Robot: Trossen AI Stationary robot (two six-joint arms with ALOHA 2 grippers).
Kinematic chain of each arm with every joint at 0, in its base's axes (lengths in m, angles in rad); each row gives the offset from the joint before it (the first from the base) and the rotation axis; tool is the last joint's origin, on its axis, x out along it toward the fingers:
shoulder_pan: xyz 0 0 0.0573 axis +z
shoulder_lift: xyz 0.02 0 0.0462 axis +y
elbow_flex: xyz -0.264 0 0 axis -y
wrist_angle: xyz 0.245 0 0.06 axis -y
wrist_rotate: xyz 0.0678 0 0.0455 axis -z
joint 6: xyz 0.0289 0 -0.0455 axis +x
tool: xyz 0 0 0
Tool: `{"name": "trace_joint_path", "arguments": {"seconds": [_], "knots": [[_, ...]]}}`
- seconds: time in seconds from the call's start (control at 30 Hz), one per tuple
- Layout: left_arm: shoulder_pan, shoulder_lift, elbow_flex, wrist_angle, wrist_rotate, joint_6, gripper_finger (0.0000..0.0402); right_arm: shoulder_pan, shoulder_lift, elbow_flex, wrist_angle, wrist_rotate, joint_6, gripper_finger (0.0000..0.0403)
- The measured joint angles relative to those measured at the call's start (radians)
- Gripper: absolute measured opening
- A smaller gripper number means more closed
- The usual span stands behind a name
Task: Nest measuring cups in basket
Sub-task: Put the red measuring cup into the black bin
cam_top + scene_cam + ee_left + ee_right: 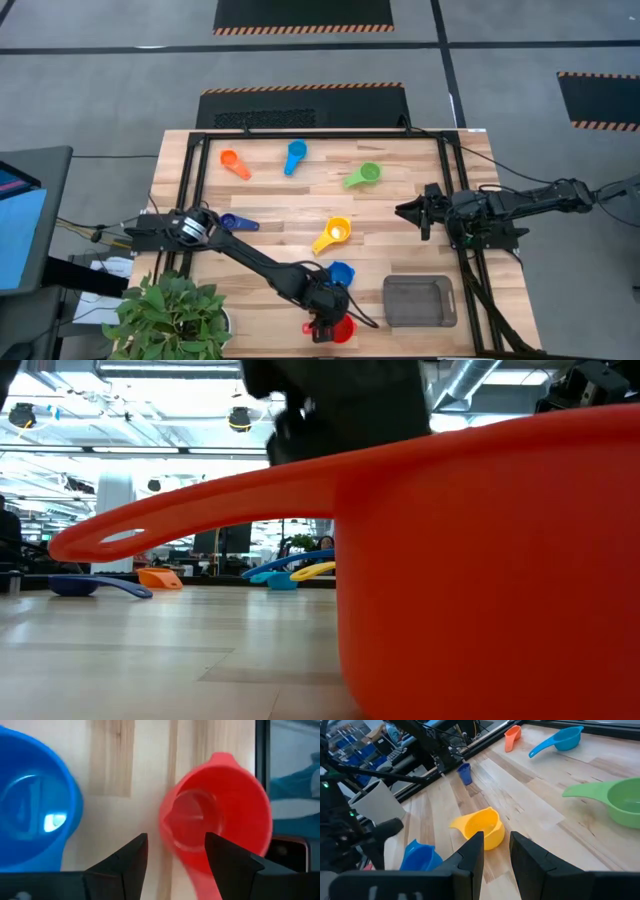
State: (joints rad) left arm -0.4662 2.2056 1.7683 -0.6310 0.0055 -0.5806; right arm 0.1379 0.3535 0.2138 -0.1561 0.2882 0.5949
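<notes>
Red cup: small round red plastic measuring cup [215, 815] with a short flat handle, upright on the wooden table [400, 215] near its front edge, beside the plant [170, 318].
Left gripper: left gripper [175, 851] directly above the red cup, fingers spread, one on each side of the cup wall, not clamping it.
Nearest neighbour: bright blue plastic measuring cup [341, 272], just beside the red cup.
Basket: shallow dark grey rectangular plastic basket [421, 301], near the red cup, holding no cups.
Right gripper: right gripper [405, 211] hovering by the right rail, fingers slightly parted, holding nothing.
Cup count: seven on the table; one red, one yellow [333, 235], one green [364, 176], one orange [234, 163], three blue in total, counting the long-handled scoop [295, 155] and the dark blue cup [238, 223].
</notes>
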Motion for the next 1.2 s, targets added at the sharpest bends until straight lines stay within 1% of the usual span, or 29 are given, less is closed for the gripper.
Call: {"name": "trace_joint_path", "arguments": {"seconds": [0.07, 0.23, 0.63, 0.87, 0.93, 1.03, 1.2], "knots": [[-0.001, 0.006, 0.000, -0.024, -0.002, -0.020, 0.0186, 0.000, 0.000, 0.000, -0.001, 0.000, 0.000, 0.0118], [-0.001, 0.021, -0.001, -0.012, -0.015, -0.073, 0.0186, 0.000, 0.000, 0.000, -0.009, -0.002, 0.000, 0.0118], [0.001, 0.023, 0.001, -0.007, -0.044, -0.097, 0.0186, 0.000, 0.000, 0.000, -0.011, -0.002, 0.000, 0.0118], [0.001, 0.023, 0.001, -0.008, -0.043, -0.107, 0.0186, 0.000, 0.000, 0.000, -0.012, -0.002, 0.000, 0.0118], [0.001, 0.023, 0.001, -0.003, -0.040, -0.131, 0.0186, 0.000, 0.000, 0.000, -0.013, -0.002, 0.000, 0.0118], [0.007, 0.021, 0.001, 0.033, -0.029, -0.173, 0.0186, 0.000, 0.000, 0.000, -0.013, -0.002, -0.001, 0.0118], [0.018, 0.013, 0.036, 0.075, -0.006, -0.164, 0.0186, 0.000, 0.000, 0.000, -0.013, -0.002, -0.002, 0.0118]]}}
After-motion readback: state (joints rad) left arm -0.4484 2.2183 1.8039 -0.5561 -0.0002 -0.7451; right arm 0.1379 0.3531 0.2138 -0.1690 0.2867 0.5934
